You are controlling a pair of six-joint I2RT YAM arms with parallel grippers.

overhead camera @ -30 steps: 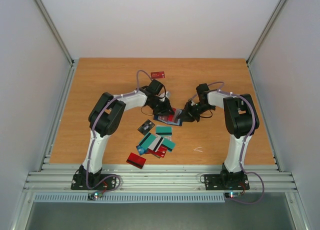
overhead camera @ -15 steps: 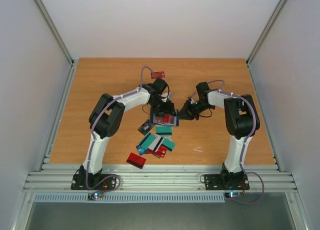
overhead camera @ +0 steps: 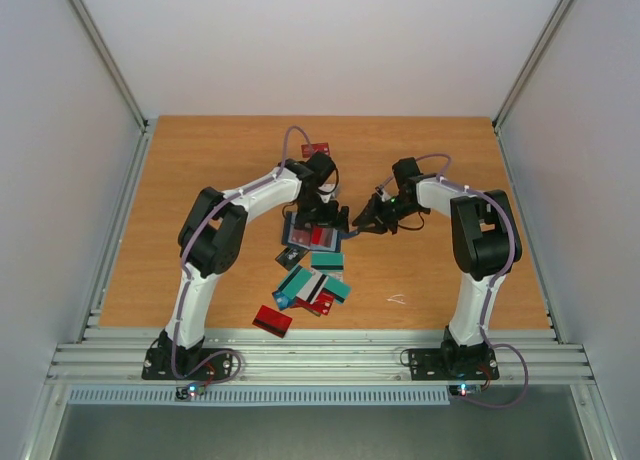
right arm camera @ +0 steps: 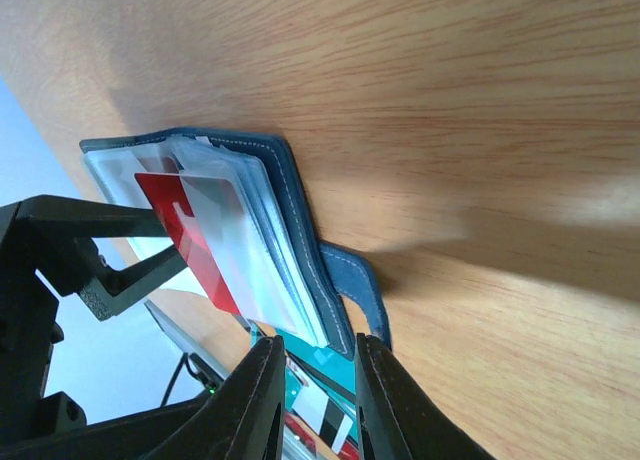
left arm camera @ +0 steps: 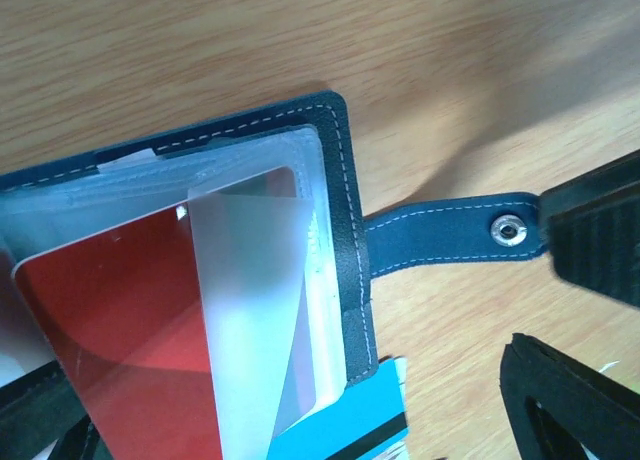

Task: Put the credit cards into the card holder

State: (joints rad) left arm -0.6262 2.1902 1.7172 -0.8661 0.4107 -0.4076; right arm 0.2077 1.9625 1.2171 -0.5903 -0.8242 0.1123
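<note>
My left gripper (overhead camera: 322,216) stands wide, holding nothing. It hangs just above the card holder (overhead camera: 310,237), which lies open a little above the middle of the top view. A red card (left arm camera: 120,320) sits in it, partly under a clear sleeve (left arm camera: 250,300) and skewed to the pocket, so I judge it is not fully seated. My right gripper (overhead camera: 360,222) is narrow, beside the snap strap (left arm camera: 450,235) at the holder's right side.

To do this well, I should lift the left fingers straight off so they do not drag the card out again. The right must take hold of the strap so the holder cannot slide or fold shut. Then I can nudge the card square, or go for the loose credit cards (overhead camera: 315,285) lying just below the holder.

A second ago my left jaws were closed at the holder, which lay slanted and further right. Now they are spread, and the holder has shifted left and lies squarer.
</note>
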